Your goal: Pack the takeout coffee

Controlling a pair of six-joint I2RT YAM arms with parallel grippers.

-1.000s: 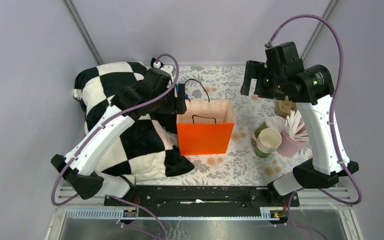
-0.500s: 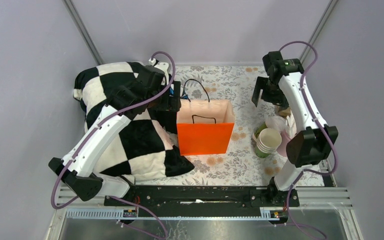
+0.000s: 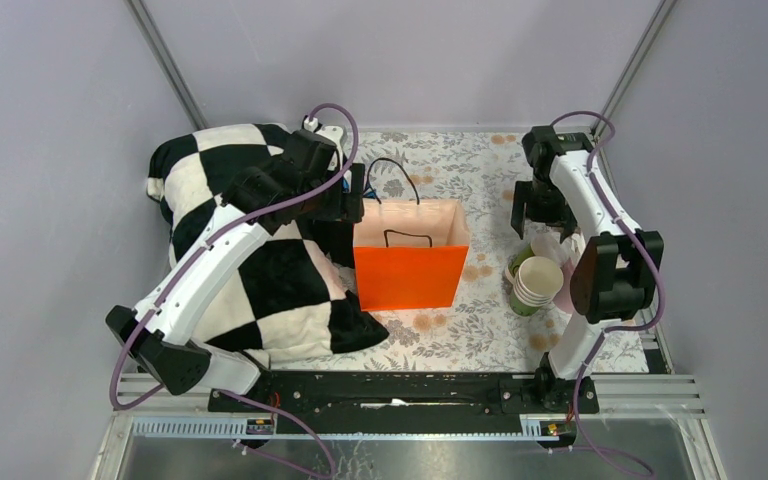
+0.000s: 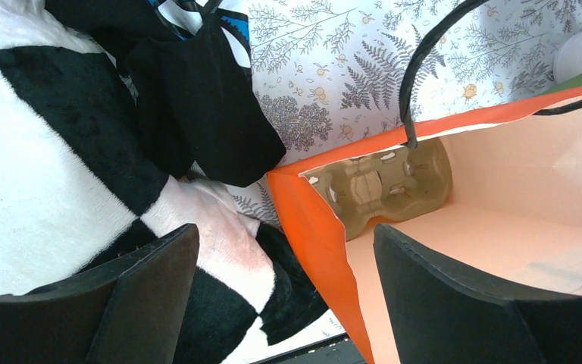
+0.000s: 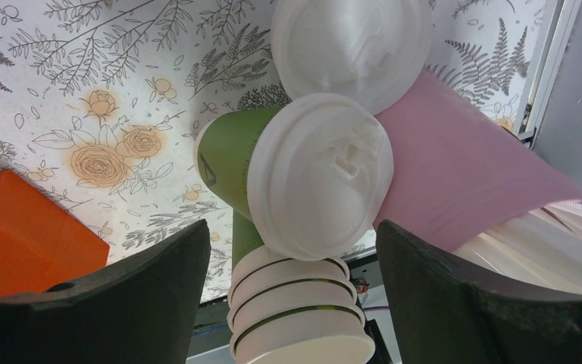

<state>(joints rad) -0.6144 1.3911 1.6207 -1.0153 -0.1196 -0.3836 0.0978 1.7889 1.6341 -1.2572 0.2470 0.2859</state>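
Landmark is the orange paper bag with black cord handles, standing open on the floral-print table cover. The takeout coffee, a small green paper cup with a white round plastic lid, sits off to the bag's right. From the top camera it's partly visible just below the right gripper, with its white lid and some green showing. The wrist view shows it jammed up against a stack of nested lidless green cups and a pink cup of white sticks. A second white lid sits just past it, and whatever's under that one is covered.

The right gripper hangs over the lidded cup with its jaws spread wide, gripping nothing. The left gripper is at the bag's left wall, also spread, with the wall's top edge in the gap. A black-and-white checkered cushion lies left of the bag. Inside the bag there's a moulded brown cardboard cup carrier, partly cut off by the rim.

There's a small dark mark on the lidded cup's side, too tiny to read.
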